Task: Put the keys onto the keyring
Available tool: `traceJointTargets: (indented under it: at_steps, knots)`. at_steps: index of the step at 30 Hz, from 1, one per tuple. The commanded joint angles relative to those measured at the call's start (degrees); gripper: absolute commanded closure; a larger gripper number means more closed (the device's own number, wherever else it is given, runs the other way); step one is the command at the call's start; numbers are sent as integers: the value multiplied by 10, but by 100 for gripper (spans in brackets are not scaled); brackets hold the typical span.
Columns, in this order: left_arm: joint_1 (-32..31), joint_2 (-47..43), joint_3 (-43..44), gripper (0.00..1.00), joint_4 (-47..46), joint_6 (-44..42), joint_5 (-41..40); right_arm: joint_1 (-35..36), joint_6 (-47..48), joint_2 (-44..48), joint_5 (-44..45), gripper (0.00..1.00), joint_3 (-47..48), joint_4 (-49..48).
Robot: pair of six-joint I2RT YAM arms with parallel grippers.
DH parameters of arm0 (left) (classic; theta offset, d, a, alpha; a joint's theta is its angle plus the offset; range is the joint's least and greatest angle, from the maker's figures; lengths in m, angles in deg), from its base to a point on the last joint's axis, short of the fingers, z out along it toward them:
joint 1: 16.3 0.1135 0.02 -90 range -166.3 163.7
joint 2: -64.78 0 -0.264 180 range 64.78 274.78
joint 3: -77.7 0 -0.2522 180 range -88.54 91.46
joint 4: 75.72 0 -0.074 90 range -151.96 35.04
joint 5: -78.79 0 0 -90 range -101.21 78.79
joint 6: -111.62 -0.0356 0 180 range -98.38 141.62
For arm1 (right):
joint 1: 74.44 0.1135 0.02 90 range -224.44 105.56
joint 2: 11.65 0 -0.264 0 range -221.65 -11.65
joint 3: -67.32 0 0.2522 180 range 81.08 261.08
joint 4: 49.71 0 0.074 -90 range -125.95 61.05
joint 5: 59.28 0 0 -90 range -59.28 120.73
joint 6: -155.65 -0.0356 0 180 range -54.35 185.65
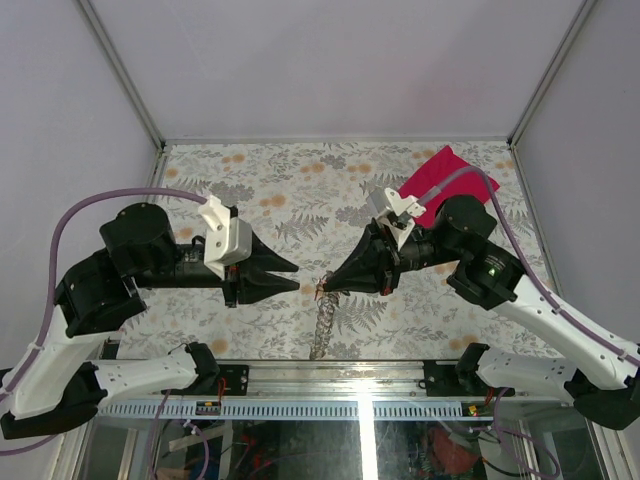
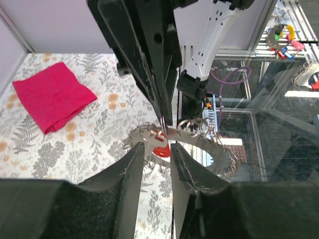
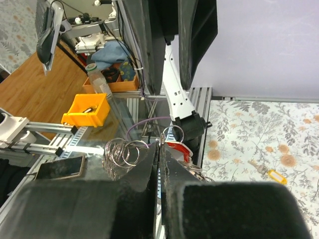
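My right gripper (image 1: 327, 288) is shut on a thin metal keyring (image 3: 172, 135), pinched at its fingertips (image 3: 160, 145). A red key (image 3: 175, 148) hangs at that ring, and a chain of loose steel rings (image 1: 322, 325) dangles below toward the table's front edge. My left gripper (image 1: 296, 275) faces it from the left, jaws slightly apart with nothing between them. In the left wrist view the red key (image 2: 160, 149) sits just beyond the left gripper (image 2: 158, 150), under the right gripper (image 2: 167, 122). A yellow key (image 3: 272, 174) lies on the floral table.
A folded red cloth (image 1: 445, 180) lies at the back right of the floral table (image 1: 270, 180). The metal front rail (image 1: 340, 375) runs between the arm bases. White walls enclose the sides and back.
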Motion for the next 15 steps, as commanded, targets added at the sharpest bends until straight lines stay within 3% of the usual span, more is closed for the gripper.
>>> traceJointTargets:
  at_steps: [1,15]
  knots:
    - [-2,4,9,69,-60,-17,26,1,-10,-8,-47,100,37,-31]
    - [-3,31,-8,62,-70,-18,111,2,-50,-10,-84,100,32,-79]
